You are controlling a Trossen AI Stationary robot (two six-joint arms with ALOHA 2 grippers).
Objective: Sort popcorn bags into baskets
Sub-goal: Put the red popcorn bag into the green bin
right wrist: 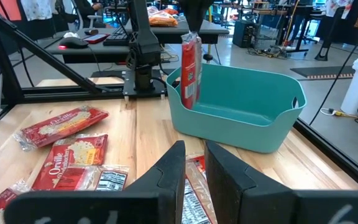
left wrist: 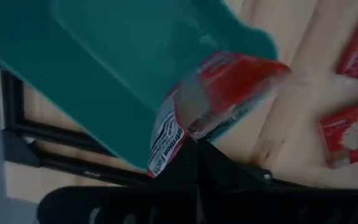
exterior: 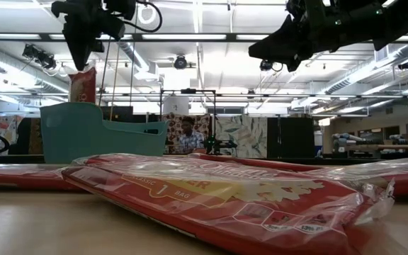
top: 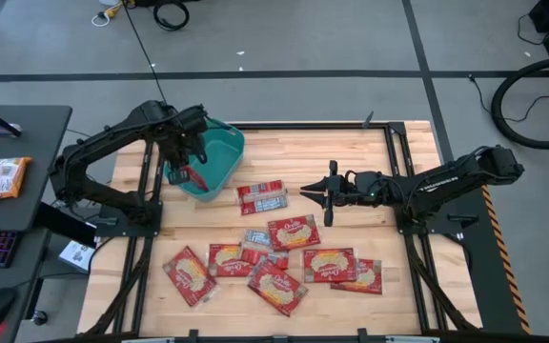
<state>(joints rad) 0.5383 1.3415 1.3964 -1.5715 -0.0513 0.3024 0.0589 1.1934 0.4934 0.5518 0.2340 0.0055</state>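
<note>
Closest to the low camera: a popcorn bag lying flat on the wooden table, red with a cream panel, filling the foreground.

Left gripper is clenched on one bag, pinched at its edge and hanging edge-on with its lower end inside the teal basket. In the left wrist view the held bag overlaps the basket wall, directly ahead of the fingers. Right wrist view shows it upright at the basket rim, clear of the basket floor.

Right gripper hovers over the table, fingers parted, holding nothing. Just ahead of it lies one bag showing the paler side. The rest of the loose bags are scattered on the table to one side of it, some overlapping. Basket is well beyond its fingertips, past the paler bag.
</note>
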